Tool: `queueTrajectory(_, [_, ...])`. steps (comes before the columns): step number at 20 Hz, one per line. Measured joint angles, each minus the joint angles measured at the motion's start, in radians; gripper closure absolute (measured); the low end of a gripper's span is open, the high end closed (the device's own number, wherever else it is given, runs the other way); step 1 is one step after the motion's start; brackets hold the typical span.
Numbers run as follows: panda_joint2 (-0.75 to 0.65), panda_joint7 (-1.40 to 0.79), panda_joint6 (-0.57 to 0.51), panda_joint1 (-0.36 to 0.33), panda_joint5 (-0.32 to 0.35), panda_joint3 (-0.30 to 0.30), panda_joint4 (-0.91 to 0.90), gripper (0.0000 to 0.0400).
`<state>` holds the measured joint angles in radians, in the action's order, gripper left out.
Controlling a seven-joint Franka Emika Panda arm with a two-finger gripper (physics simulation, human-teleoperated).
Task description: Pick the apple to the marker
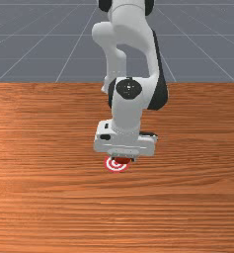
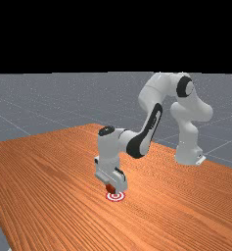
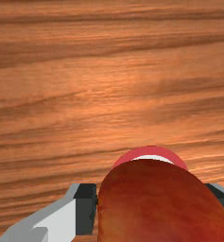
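The claw (image 1: 123,159) is clamped on the apple (image 3: 156,203), its two fingers (image 3: 86,208) touching the fruit from opposite sides. In the wrist view the lower part of the apple and much of the farther finger are cut off by the picture's border; in the front view the hand (image 1: 123,144) hides the apple's top, and in the far view it covers part of the fruit's side.

Just beyond the fingertips lies the ringed marker (image 2: 116,196), partly hidden by the apple in all three views. Whether the apple's underside touches the marker or hangs slightly above it cannot be made out.

Above the claw, the hand points down, its broad body close over the table (image 1: 49,207). The arm (image 2: 154,122) rises from the wrist, bends high at the elbow and descends to its base (image 2: 188,147), well apart from the claw on the far view's right.

Around the claw, bare wood extends toward both sides of the front view. The table edge on the far view's left lies well apart from the claw; another edge passes near the base, with grey floor (image 2: 19,103) beyond.
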<state>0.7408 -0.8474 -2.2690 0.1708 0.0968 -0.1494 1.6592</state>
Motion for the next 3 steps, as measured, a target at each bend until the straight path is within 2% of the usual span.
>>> queueTrajectory(2, [-0.001,0.006,-0.004,0.001,-0.004,0.0,0.031,0.0105])
queueTrajectory(3, [0.0,0.008,-0.005,0.002,-0.006,0.0,0.039,0.0086])
